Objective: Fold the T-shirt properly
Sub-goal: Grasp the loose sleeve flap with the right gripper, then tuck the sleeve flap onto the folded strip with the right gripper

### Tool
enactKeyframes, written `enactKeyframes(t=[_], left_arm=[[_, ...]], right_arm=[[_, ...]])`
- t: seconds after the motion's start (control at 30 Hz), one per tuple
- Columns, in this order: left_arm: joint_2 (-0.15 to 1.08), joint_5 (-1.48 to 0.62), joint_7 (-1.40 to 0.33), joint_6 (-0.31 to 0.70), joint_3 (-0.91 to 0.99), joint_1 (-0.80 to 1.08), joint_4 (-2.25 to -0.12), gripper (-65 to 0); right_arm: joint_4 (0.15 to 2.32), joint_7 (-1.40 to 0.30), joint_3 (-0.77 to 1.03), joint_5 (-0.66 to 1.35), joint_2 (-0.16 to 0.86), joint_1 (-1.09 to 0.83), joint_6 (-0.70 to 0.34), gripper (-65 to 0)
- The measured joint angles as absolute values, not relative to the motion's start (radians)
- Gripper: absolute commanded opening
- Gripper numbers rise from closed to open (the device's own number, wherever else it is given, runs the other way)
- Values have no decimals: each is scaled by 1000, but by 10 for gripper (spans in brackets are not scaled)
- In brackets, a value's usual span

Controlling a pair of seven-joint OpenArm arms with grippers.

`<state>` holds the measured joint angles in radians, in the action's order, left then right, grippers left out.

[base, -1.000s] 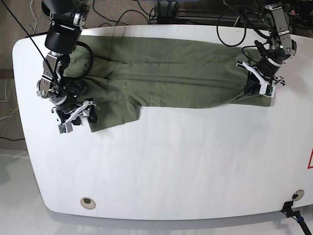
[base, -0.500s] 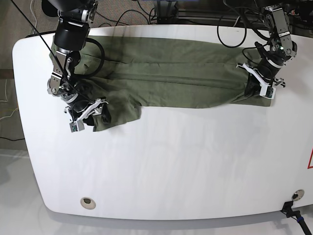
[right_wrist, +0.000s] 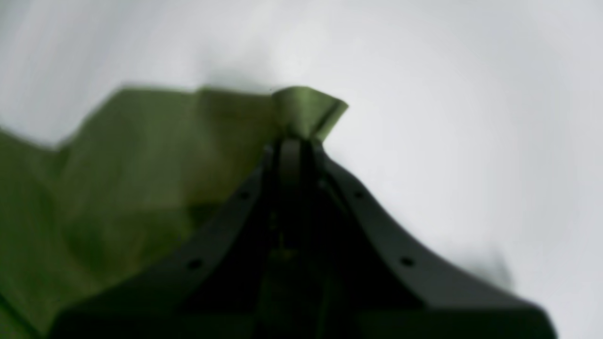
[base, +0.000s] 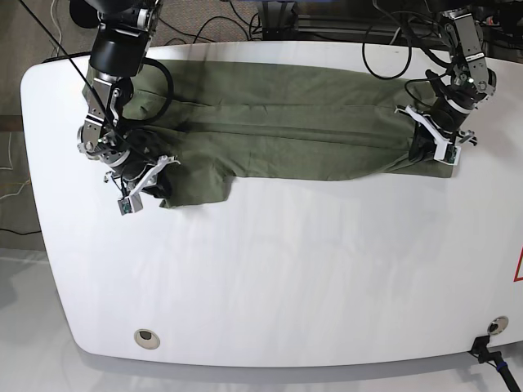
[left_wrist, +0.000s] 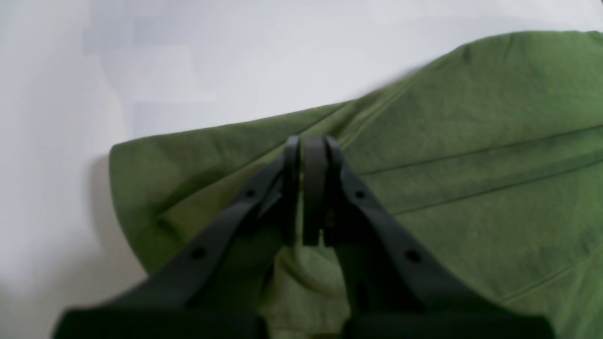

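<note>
Both pincers clamped tight on T-shirt: left pincer at one end, right pincer pinching opposite corner.

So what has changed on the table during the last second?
The right gripper slid inward along the shirt corner and closed on it; that corner is now bunched and pulled in. The left gripper stayed clamped on the other end, and the rest of the shirt lies as before.
</note>
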<state>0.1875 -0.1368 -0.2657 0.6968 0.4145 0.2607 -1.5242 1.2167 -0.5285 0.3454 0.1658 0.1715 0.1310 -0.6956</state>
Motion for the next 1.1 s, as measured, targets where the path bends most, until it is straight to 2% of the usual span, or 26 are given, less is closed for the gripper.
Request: enactKeyframes(t=[0.33,0.57,0.67,0.9,1.03,1.1], left_arm=[[186,-136,-265,697,413,261,-1524,-650],[185,-135,-269,697,412,261,-1524,-650],[183,-136,-265,697,411,261,-1522,-650],[181,-135,-267,697,409,261,-1522,-650],[183,-135,-268,697,410,260,-1520,-650],[183,-136,-262,697,410,260,-1507,-650]], right_arm=[[1639,-767,347,175,157,53,-697,-650],[1917,-796,349,180,130,-123,-699,-650],[1973,-868,348,170,91,-197,-699,-650],[1997,-875,350,181,40,-338,-693,-650],[1997,-876,348,183,42,-396,-698,-650],[1998,-873,352,247,43,-424,-696,-650]])
